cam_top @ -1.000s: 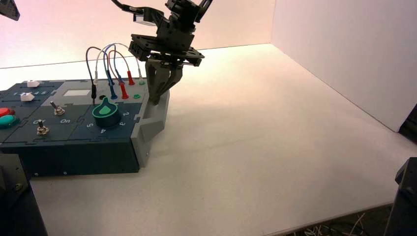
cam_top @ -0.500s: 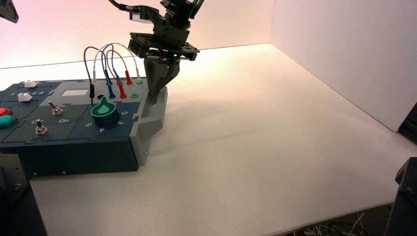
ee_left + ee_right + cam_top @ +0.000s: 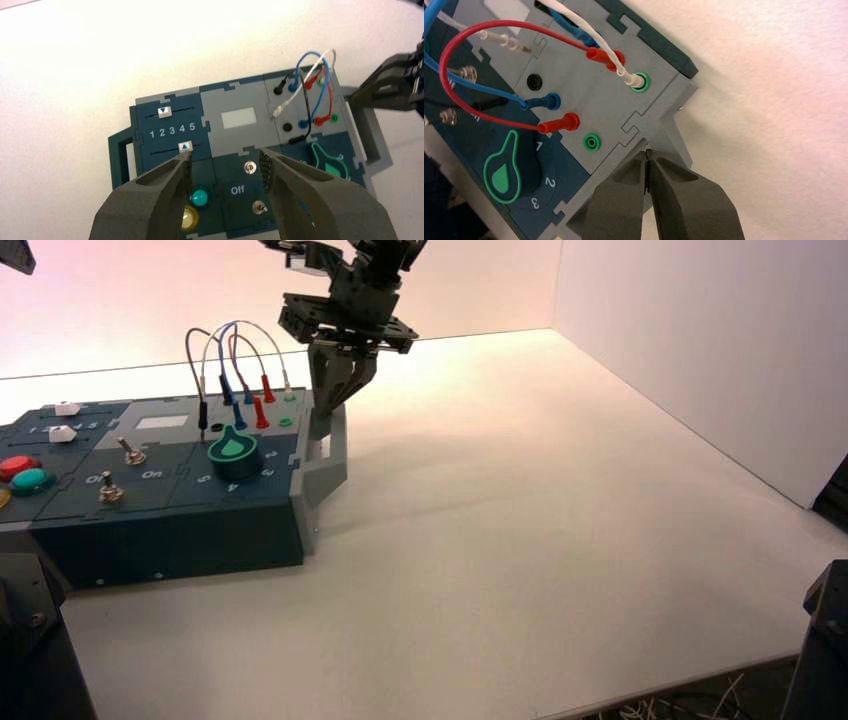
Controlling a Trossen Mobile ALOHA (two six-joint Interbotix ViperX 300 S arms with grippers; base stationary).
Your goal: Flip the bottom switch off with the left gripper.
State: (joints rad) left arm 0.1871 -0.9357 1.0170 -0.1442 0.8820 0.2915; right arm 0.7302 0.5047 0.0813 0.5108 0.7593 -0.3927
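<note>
The bottom switch (image 3: pixel 259 208) is a tiny silver toggle on the dark blue box (image 3: pixel 160 540), beside the lettering "Off" (image 3: pixel 237 190); its lever seems to lean away from that word. It also shows near the box's front as the bottom switch (image 3: pixel 110 491). A like toggle (image 3: pixel 249 167) sits behind it. My left gripper (image 3: pixel 225 165) hangs open well above the box, touching nothing. My right gripper (image 3: pixel 322 430) is shut, tips pressed at the grey handle (image 3: pixel 674 135) on the box's right end.
A green pointer knob (image 3: pixel 234 453) and looped wires (image 3: pixel 235 350) fill the box's right part. Teal (image 3: pixel 199 197) and yellow (image 3: pixel 189 218) buttons and two sliders (image 3: pixel 164 112) lie on its left. A white wall (image 3: pixel 700 340) stands at the right.
The box has slid to the right and turned a little, with the shut right gripper moving along at its handle. The left gripper stays open.
</note>
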